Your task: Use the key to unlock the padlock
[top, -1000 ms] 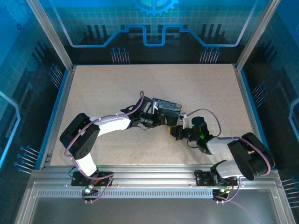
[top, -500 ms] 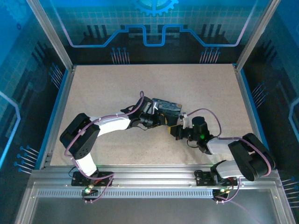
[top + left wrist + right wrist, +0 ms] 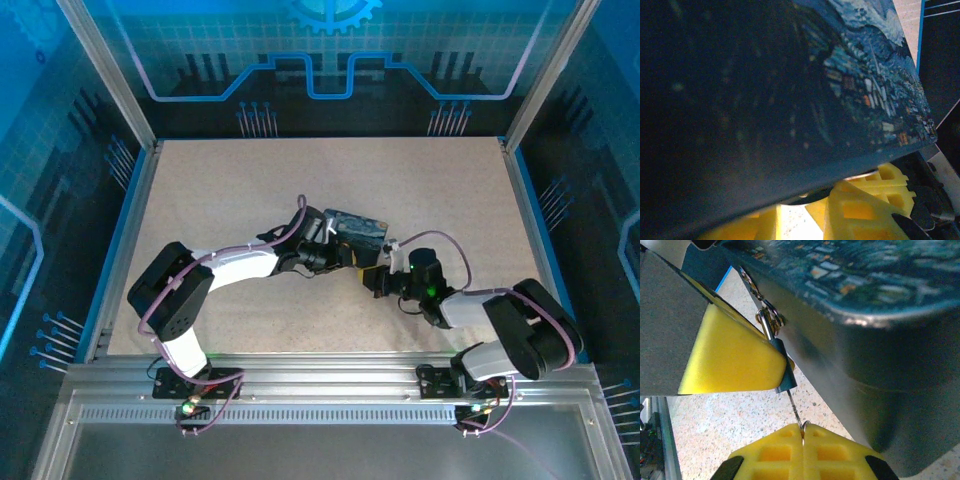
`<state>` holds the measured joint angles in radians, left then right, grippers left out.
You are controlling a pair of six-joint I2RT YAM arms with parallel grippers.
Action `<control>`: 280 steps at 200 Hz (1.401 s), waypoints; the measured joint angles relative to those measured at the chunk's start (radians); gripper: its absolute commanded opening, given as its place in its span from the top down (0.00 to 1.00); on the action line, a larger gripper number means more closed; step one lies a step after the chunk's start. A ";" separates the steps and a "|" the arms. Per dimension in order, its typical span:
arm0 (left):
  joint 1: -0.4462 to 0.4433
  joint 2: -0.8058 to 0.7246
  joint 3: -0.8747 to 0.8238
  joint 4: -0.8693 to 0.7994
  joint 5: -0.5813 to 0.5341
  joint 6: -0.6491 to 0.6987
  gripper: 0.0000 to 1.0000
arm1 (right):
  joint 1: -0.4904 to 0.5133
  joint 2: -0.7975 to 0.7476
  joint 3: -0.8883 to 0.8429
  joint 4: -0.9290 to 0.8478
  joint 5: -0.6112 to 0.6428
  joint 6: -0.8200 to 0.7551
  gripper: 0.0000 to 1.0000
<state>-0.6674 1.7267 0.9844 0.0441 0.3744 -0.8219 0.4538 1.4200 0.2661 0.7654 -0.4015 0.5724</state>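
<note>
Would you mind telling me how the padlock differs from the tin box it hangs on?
The padlock is tiny; the tin box is far larger. The padlock has a plain dark body and a silver shackle; the tin box carries a blue painted print. Both look metallic.

Lab robot cell: aluminium frame (image 3: 112,90), blue circuit-print walls (image 3: 330,60), speckled table (image 3: 250,180).

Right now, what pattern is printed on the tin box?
The tin box has a blue starry-night print with yellow flecks; the left wrist view shows it best.
</note>
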 measured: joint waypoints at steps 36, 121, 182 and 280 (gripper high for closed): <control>0.005 0.000 -0.003 0.000 -0.006 -0.011 0.78 | 0.004 0.043 0.012 0.033 0.001 -0.004 1.00; 0.010 0.000 -0.008 0.007 -0.021 -0.015 0.78 | 0.003 0.127 0.037 0.117 -0.024 -0.006 1.00; 0.018 0.000 -0.008 0.013 -0.034 -0.014 0.78 | -0.005 0.168 0.073 0.133 -0.055 0.013 1.00; 0.023 0.003 -0.028 0.048 -0.045 -0.014 0.78 | -0.010 0.185 0.113 0.068 -0.077 0.011 1.00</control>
<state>-0.6441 1.7294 0.9562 0.0917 0.3298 -0.8364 0.4438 1.6054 0.3794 0.8337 -0.4782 0.5838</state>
